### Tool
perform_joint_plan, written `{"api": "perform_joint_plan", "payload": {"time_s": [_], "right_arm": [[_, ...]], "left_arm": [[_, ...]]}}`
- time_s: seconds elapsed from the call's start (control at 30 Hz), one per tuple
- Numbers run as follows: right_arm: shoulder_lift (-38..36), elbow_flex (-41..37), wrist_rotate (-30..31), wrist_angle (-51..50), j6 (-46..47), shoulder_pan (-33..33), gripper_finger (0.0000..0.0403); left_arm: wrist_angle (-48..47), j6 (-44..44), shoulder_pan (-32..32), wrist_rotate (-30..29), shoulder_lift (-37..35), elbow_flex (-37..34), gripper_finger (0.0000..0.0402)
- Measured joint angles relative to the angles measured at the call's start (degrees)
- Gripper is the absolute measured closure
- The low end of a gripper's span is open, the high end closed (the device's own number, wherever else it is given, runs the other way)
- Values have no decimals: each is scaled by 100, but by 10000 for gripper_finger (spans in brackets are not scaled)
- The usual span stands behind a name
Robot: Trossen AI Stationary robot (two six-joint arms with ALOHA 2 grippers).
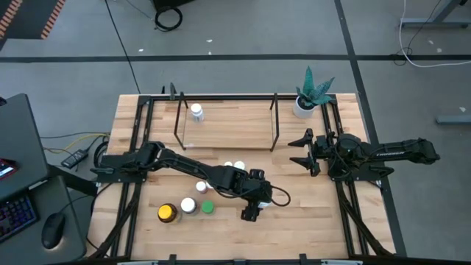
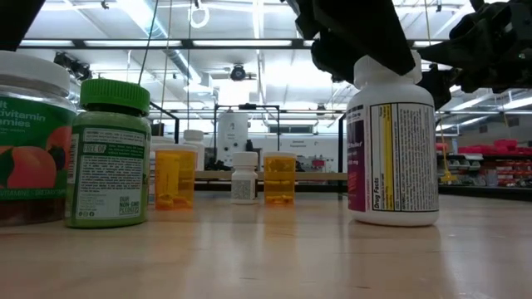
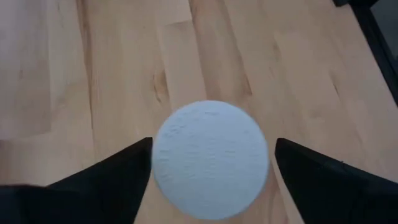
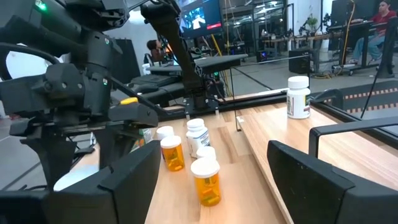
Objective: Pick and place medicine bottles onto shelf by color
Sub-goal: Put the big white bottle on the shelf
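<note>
A robotics lab set up on an open workshop floor.

Ceiling strip lights (image 2: 166,37) run over a grey concrete floor (image 1: 243,29) with loose cables (image 1: 423,44). Lit monitors (image 4: 199,17) stand on desks where a person (image 4: 373,25) sits, and a keyboard (image 1: 16,213) and mouse (image 1: 53,230) lie beside the wooden table (image 1: 316,228).

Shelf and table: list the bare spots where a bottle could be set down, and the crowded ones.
Free: the shelf base right of its lone white bottle; the tabletop right of the left gripper. Crowded: the front-left cluster around the green bottle and amber bottle.
</note>
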Motion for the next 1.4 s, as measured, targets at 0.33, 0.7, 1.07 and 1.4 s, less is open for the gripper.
{"api": "perform_joint_plan", "payload": {"time_s": [0.33, 0.7, 1.07, 1.4], "right_arm": [[2, 0, -1, 3, 0, 0, 100], [6, 0, 1, 25, 0, 0, 100], [6, 0, -1, 25, 2, 0, 100], [6, 0, -1, 23, 0, 0, 100]], "left_arm": [[-114, 40, 30, -167, -57, -1, 159], [-977, 99, 171, -1382, -921, -4, 151], [-982, -129, 704, -2107, -2246, -1195, 153], [-248, -1357, 1564, -2373, -4024, -3850, 151]]}}
